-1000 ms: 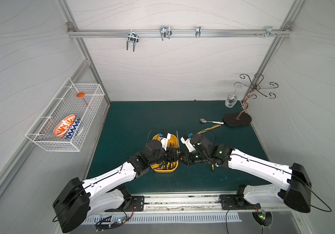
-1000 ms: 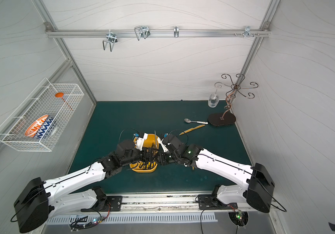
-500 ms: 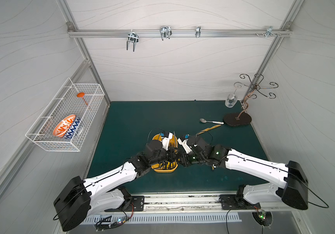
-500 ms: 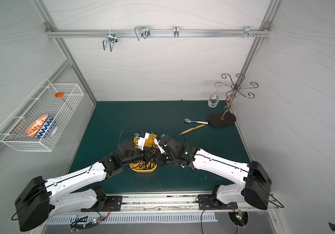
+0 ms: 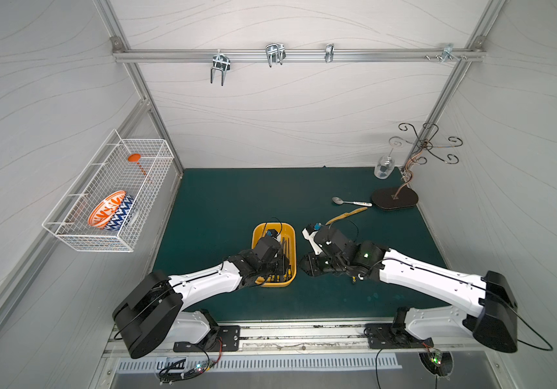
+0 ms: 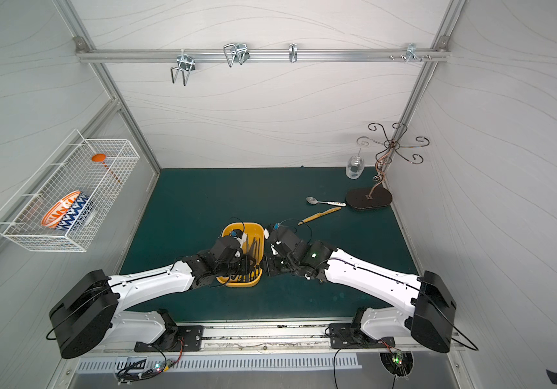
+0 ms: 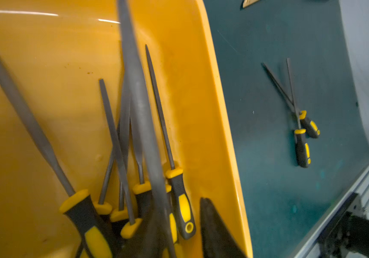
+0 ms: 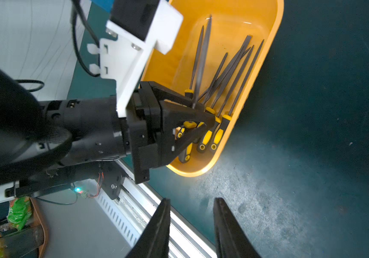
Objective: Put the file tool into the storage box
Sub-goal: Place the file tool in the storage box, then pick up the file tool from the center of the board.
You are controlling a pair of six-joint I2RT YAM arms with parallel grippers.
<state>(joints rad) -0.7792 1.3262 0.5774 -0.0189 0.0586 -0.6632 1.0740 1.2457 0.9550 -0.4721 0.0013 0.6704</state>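
Grey file tool point(image 7: 139, 100), blurred, above yellow storage box point(image 7: 201, 89) — left gripper point(image 8: 203, 112) hold unclear, right gripper point(image 8: 191, 201) parted, empty; green mat point(image 5: 236, 202), white walls point(image 5: 287, 118).

Left gripper point(image 5: 280, 266) over the near end of the yellow storage box point(image 5: 257, 232), dark file tools point(image 5: 289, 243) lying lengthwise inside. Right gripper point(image 5: 303, 266) just beside the box's outer wall, above the green mat point(image 5: 230, 202). Further back, a spoon point(image 5: 351, 202), a wooden knife point(image 5: 348, 215) and a scrolled wire stand point(image 5: 394, 199); on the left wall, a wire basket point(image 5: 88, 240) with a patterned bowl point(image 5: 110, 214).
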